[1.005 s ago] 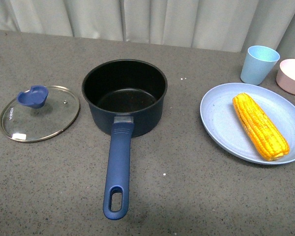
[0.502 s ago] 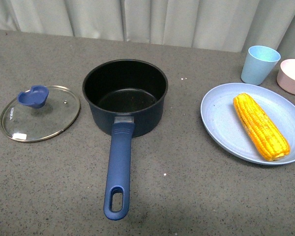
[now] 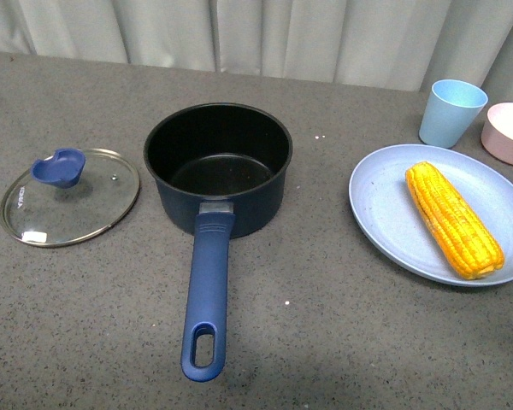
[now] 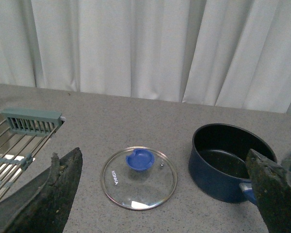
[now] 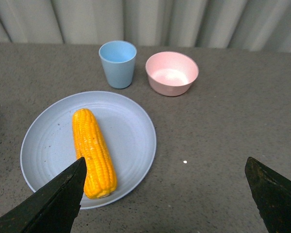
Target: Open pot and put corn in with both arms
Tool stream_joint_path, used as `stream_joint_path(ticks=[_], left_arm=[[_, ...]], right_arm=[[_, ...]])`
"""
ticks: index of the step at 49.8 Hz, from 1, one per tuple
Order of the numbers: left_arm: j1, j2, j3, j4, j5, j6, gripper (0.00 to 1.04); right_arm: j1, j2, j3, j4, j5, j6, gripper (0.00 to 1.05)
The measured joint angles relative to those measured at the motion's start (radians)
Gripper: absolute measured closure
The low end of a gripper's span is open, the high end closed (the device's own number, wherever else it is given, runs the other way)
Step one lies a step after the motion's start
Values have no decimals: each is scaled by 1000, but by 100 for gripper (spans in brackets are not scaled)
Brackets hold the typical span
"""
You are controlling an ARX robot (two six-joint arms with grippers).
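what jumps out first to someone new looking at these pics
The bright yellow corn lies on a pale blue plate at the right. In the middle stands the dark blue pot, open and empty, its long handle pointing toward the camera. The glass lid lies flat to its left.

The pot (image 3: 258,203) has a navy outer wall with a soft sheen, a dull black interior and a smooth, satin, plastic-looking handle (image 3: 207,290). The lid (image 3: 77,213) is clear glass ringed in bright metal, topped by a glossy blue knob (image 3: 58,166). The grey surface (image 3: 342,325) is matt, speckled and grainy. The pale blue plate (image 3: 385,205), cup (image 3: 449,113) and pink bowl (image 3: 509,132) look like matt plastic. The corn (image 3: 453,219) shows waxy, bumpy kernels. Pleated cloth curtains (image 3: 282,38) hang behind. On the left gripper (image 4: 163,151), the black fingers (image 4: 58,194) appear scuffed and rough; the wire rack (image 4: 9,145) looks metal.
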Motion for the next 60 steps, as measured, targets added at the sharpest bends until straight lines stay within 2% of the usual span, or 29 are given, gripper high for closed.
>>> stream_joint_path(ticks=[8, 18, 31, 60], left_arm=[[0, 0, 0, 0, 0, -1, 6], [0, 0, 0, 0, 0, 0, 6], [0, 0, 0, 0, 0, -1, 6], [0, 0, 0, 0, 0, -1, 6]], right_arm=[[-10, 318, 138, 9, -86, -8, 9], [24, 673, 383, -121, -98, -7, 9], [48, 884, 570, -224, -142, 8, 9], [80, 1087, 678, -263, -176, 34, 9]])
